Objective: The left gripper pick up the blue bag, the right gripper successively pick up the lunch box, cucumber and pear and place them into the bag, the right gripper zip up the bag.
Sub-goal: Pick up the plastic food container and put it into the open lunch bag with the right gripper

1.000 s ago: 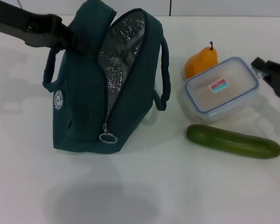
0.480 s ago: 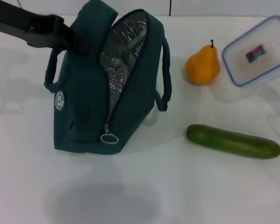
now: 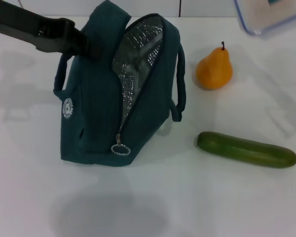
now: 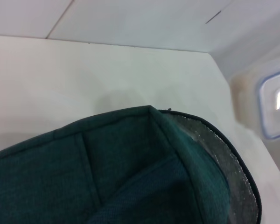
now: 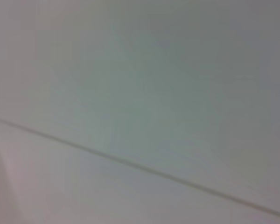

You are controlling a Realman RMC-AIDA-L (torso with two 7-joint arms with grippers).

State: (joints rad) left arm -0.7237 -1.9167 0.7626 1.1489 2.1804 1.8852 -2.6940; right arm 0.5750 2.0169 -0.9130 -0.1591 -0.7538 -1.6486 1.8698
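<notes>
The blue bag (image 3: 93, 113) stands upright at the left-centre of the white table, its zip open and the silver foil lining (image 3: 138, 54) showing. My left gripper (image 3: 86, 47) reaches in from the upper left and is shut on the bag's top by its handle. The left wrist view shows the bag's top edge (image 4: 121, 172). The lunch box (image 3: 269, 15) hangs in the air at the upper right, partly cut off by the frame edge; it also shows in the left wrist view (image 4: 273, 105). My right gripper is out of view. The pear (image 3: 213, 69) and the cucumber (image 3: 245, 149) lie on the table right of the bag.
The ring zip pull (image 3: 121, 148) hangs at the bag's lower front end. The white table (image 3: 187, 202) stretches in front of the bag. A pale wall runs behind the table's far edge. The right wrist view shows only a blank pale surface.
The lunch box has risen off the table from beside the pear up to the upper right edge of the head view. The bag and left gripper have shifted slightly to the right.
</notes>
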